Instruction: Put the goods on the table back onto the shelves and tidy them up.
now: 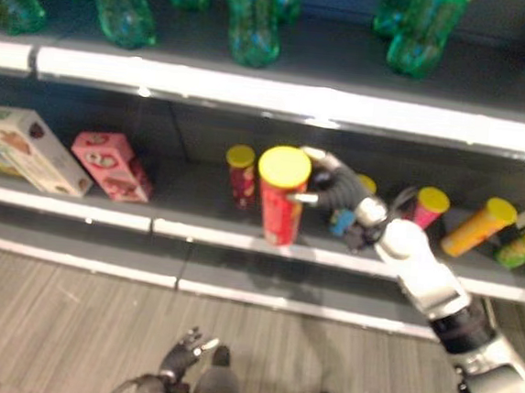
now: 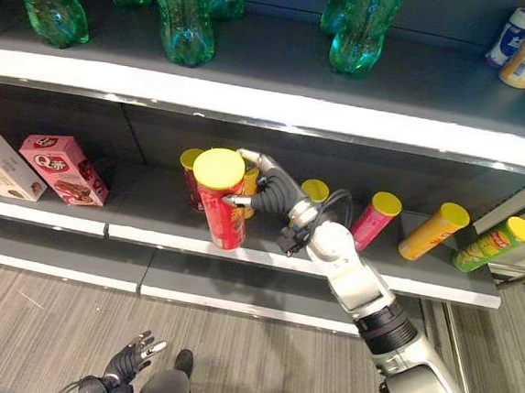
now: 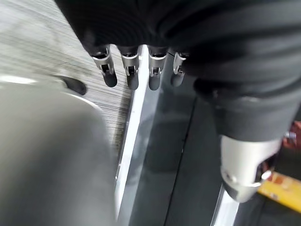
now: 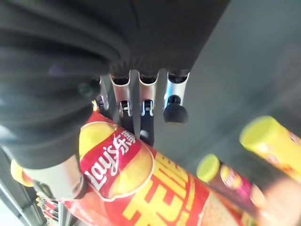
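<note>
Black and silver fingers of the right robot hand [image 2: 268, 190] curl round the upper part of a red crisp tube [image 2: 222, 202] with a yellow lid, thumb on one side and fingers on the other, so the tube is gripped near its top. It is held in the air in front of the middle shelf [image 2: 142, 209], just ahead of a smaller dark red tube [image 2: 189, 174] behind it.

Judging by its look, the tube is stiff cardboard, light, and smooth enough to slip; the wall would dent under hard squeezing, and the contents break easily. A hold round the body just under the lid seems soundest, as here.

Further along the same shelf, a pink tube [image 2: 373, 219], an orange tube [image 2: 433, 231] and a green tube [image 2: 491, 244] stand upright, well apart from the hand. Two boxes [image 2: 62, 169] sit at the shelf's left end, and green bottles [image 2: 181, 15] stand above.

The eye views give the whole row; the right wrist view shows most closely the thumb pressed against the tube's printed side. The left robot hand [image 3: 131, 70] hangs low over the floor, fingers relaxed and holding nothing.
</note>
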{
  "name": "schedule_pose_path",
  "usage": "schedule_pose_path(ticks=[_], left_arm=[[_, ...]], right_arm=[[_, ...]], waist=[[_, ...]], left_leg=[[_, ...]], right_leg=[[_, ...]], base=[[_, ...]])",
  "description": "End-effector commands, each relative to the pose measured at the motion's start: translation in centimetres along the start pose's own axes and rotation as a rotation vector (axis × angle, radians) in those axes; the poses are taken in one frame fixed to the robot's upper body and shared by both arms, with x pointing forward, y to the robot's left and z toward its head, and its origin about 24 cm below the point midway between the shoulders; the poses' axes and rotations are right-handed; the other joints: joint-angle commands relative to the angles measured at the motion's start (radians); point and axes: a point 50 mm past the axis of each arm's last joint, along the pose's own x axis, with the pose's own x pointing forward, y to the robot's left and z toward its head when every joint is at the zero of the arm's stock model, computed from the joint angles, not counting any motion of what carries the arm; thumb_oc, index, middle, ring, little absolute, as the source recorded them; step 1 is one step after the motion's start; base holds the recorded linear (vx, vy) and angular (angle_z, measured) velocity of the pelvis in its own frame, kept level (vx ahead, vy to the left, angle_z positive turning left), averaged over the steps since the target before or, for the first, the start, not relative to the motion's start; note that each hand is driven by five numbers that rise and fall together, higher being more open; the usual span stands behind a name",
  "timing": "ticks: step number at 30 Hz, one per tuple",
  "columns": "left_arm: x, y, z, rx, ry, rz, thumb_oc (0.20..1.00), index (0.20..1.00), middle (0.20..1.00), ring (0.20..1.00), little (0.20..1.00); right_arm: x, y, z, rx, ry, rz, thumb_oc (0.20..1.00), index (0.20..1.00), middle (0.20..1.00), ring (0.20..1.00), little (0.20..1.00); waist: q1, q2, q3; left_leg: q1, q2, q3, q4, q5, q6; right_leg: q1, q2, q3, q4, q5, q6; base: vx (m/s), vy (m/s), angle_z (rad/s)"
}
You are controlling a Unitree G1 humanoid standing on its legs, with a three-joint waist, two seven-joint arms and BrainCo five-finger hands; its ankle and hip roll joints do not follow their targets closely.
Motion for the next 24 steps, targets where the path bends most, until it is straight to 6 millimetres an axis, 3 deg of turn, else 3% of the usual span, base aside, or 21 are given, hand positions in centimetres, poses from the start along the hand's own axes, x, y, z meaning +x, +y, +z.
schedule_pose_path(ticks=[1,3,5,7,9,10,11,12,13,14,15,16,17,19,21,22,24], left_arm=[[0.4,-0.3,1.5,0.094,-0.038,-0.051,1.0,1.0,1.0,1.0,1.0],[0.5,-0.2,1.7,0.1,-0.039,-0.052,1.0,1.0,1.0,1.0,1.0],[0.9,-0.5,2.6,0.134,-0.055,-0.069,1.0,1.0,1.0,1.0,1.0],[0.9,-0.7,2.9,0.143,-0.071,-0.082,1.0,1.0,1.0,1.0,1.0],[0.7,-0.7,2.7,0.12,-0.077,-0.084,1.0,1.0,1.0,1.0,1.0],[0.3,0.0,2.2,0.079,-0.072,-0.056,1.0,1.0,1.0,1.0,1.0],[0.3,0.0,2.2,0.078,-0.072,-0.056,1.0,1.0,1.0,1.0,1.0],[0.0,0.5,1.8,0.062,-0.064,-0.038,1.0,1.0,1.0,1.0,1.0],[0.0,0.6,1.6,0.061,-0.063,-0.028,1.0,1.0,1.0,1.0,1.0],[0.0,0.7,1.6,0.06,-0.063,-0.028,1.0,1.0,1.0,1.0,1.0],[-0.2,0.8,1.4,0.051,-0.061,-0.015,1.0,1.0,1.0,1.0,1.0],[-0.3,0.8,1.1,0.03,-0.06,-0.007,1.0,1.0,1.0,1.0,1.0],[-0.5,0.7,0.5,0.01,-0.049,0.0,1.0,1.0,1.0,1.0,1.0],[-0.6,0.7,0.4,0.03,-0.041,-0.009,1.0,1.0,1.0,1.0,1.0],[-0.3,0.1,0.6,0.033,-0.047,-0.024,1.0,1.0,1.0,1.0,1.0],[-0.3,-0.9,0.5,0.011,-0.055,-0.049,1.0,1.0,1.0,1.0,1.0],[-0.2,-1.0,0.7,0.023,-0.06,-0.057,1.0,1.0,1.0,1.0,1.0]], right_arm=[[-0.3,-3.0,3.9,-0.002,-0.205,-0.118,0.2,0.2,0.2,0.2,0.2],[-0.3,-3.0,4.1,-0.009,-0.213,-0.114,0.2,0.2,0.2,0.2,0.2],[-0.8,-3.4,4.4,-0.022,-0.222,-0.136,0.2,0.2,0.2,0.2,0.2],[-0.6,-3.2,4.2,-0.029,-0.21,-0.12,0.2,0.2,0.2,0.2,0.2],[-0.1,-3.1,4.4,-0.034,-0.218,-0.111,0.2,0.2,0.2,0.2,0.2],[0.2,-2.8,4.7,-0.036,-0.234,-0.1,0.2,0.2,0.2,0.2,0.2],[0.2,-2.8,4.7,-0.035,-0.234,-0.1,0.2,0.2,0.2,0.2,0.2],[0.3,-2.4,4.6,-0.026,-0.23,-0.089,0.2,0.2,0.2,0.2,0.2],[0.5,-2.1,4.6,-0.023,-0.231,-0.077,0.2,0.2,0.2,0.2,0.2],[0.5,-2.1,4.6,-0.023,-0.231,-0.076,0.2,0.2,0.2,0.2,0.2],[0.7,-1.7,4.5,-0.003,-0.231,-0.068,0.2,0.2,0.2,0.2,0.2],[0.7,-1.5,4.4,-0.001,-0.23,-0.064,0.2,0.2,0.2,0.2,0.2],[1.2,-1.1,4.5,0.015,-0.235,-0.057,0.2,0.2,0.2,0.2,0.2],[1.2,-1.0,4.5,0.019,-0.235,-0.063,0.2,0.2,0.2,0.2,0.2],[0.9,-1.4,4.8,-0.007,-0.25,-0.077,0.2,0.2,0.2,0.2,0.2],[0.8,-1.6,4.6,-0.017,-0.237,-0.079,0.2,0.2,0.2,0.2,0.2],[0.6,-1.8,4.3,-0.018,-0.223,-0.083,0.2,0.2,0.2,0.2,0.2]], waist=[[-0.015,0.015,-0.034],[-0.027,0.025,-0.053],[-0.058,0.04,-0.081],[-0.058,0.066,-0.084],[-0.05,0.086,-0.069],[-0.039,0.087,-0.059],[-0.038,0.087,-0.059],[-0.038,0.076,-0.058],[-0.036,0.068,-0.053],[-0.038,0.068,-0.052],[-0.032,0.055,-0.05],[-0.03,0.045,-0.048],[-0.022,0.026,-0.039],[-0.027,0.018,-0.027],[-0.033,0.012,-0.019],[-0.031,0.018,-0.005],[-0.027,0.026,0.023]], left_leg=[[0.073,0.173,-0.033,-0.021,0.076,0.053],[0.078,0.144,-0.056,-0.04,0.081,0.038],[0.101,0.11,0.008,-0.109,0.082,0.015],[0.125,0.033,-0.014,-0.14,0.067,0.017],[0.125,0.014,0.002,-0.14,0.028,0.029],[0.119,0.002,0.033,-0.14,-0.003,0.029],[0.121,0.002,0.035,-0.14,-0.004,0.029],[0.104,-0.031,0.025,-0.14,-0.026,0.037],[0.097,-0.051,0.021,-0.14,-0.035,0.042],[0.1,-0.051,0.02,-0.14,-0.036,0.041],[0.095,-0.069,0.023,-0.14,-0.043,0.045],[0.095,-0.083,0.024,-0.14,-0.045,0.053],[0.097,-0.123,0.023,-0.14,-0.053,0.068],[0.104,-0.147,0.023,-0.14,-0.049,0.079],[0.114,-0.156,0.015,-0.14,-0.004,0.081],[0.142,-0.147,0.046,-0.114,0.034,0.06],[0.133,-0.123,0.051,-0.059,0.028,0.054]], right_leg=[[-0.003,-0.117,0.054,0.061,0.135,-0.007],[-0.015,-0.142,0.057,0.059,0.139,-0.015],[-0.021,-0.198,0.043,0.047,0.149,-0.035],[-0.038,-0.253,0.053,0.039,0.149,-0.057],[-0.07,-0.261,0.045,0.053,0.155,-0.054],[-0.08,-0.238,0.006,0.066,0.151,-0.044],[-0.08,-0.238,0.008,0.066,0.15,-0.044],[-0.099,-0.152,0.043,0.086,0.146,-0.033],[-0.101,-0.108,0.033,0.084,0.139,-0.028],[-0.098,-0.108,0.031,0.084,0.138,-0.028],[-0.092,-0.072,0.019,0.07,0.133,-0.026],[-0.102,-0.024,0.019,0.059,0.132,-0.02],[-0.116,0.072,-0.002,0.032,0.134,-0.008],[-0.123,0.114,0.017,-0.002,0.126,-0.021],[-0.127,0.136,0.059,-0.005,0.126,-0.035],[-0.094,0.125,0.015,-0.005,0.127,-0.037],[-0.063,0.111,0.0,-0.005,0.127,-0.032]], base=[[0.06,0.496,0.0],[0.03,0.378,0.08],[0.06,0.536,0.17],[0.08,0.661,0.07],[-0.04,0.553,-0.18],[-0.06,0.404,-0.59],[-0.04,0.431,-0.89],[0.0,0.297,-1.03],[0.0,0.296,-0.54],[-0.01,0.131,0.0],[0.0,0.105,0.41],[0.02,0.187,0.36],[0.04,0.171,0.23],[0.06,0.127,-0.04],[0.11,0.073,0.26],[0.11,0.008,1.08],[0.07,0.009,0.92]])
